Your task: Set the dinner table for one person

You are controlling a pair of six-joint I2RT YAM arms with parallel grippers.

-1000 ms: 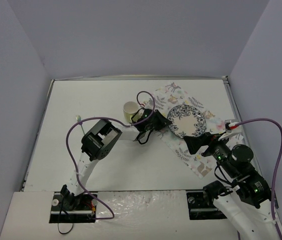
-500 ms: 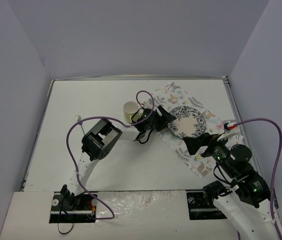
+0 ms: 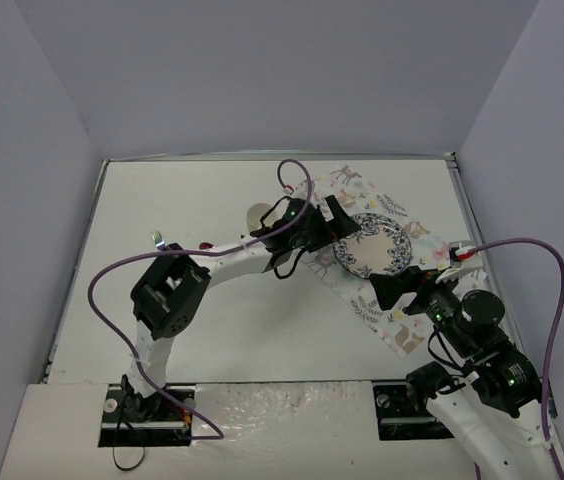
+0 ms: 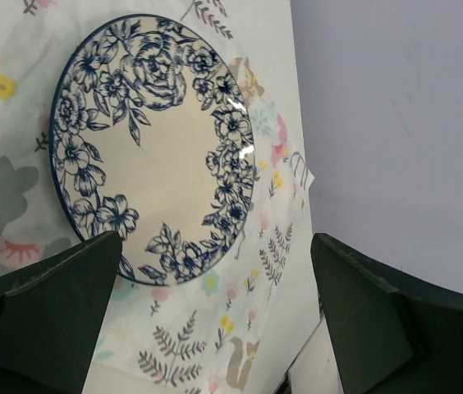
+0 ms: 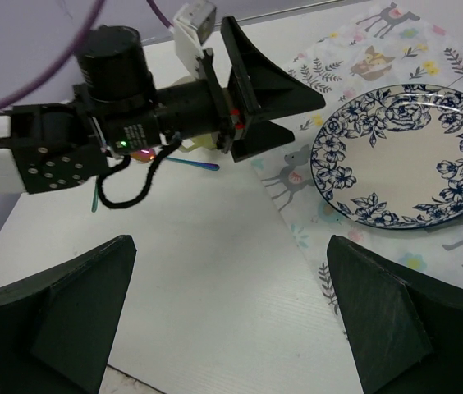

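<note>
A blue-flowered white plate lies flat on the pastel animal-print cloth at the right of the dinner table. My left gripper hovers at the plate's left rim, open and holding nothing. In the left wrist view the plate sits on the cloth beyond the left gripper, whose jaws stand wide apart. My right gripper is open just below the plate. In the right wrist view it is over bare table, with the plate to its upper right.
A pale yellow cup stands left of the cloth, mostly behind the left arm. Thin cutlery lies beside it, and one more piece lies farther left. The left arm stretches across the table's middle. Grey walls enclose the table.
The left gripper has opened and let go of the plate's rim, and the plate now rests flat on the cloth. The left arm has stretched out and risen. The right arm barely moved.
</note>
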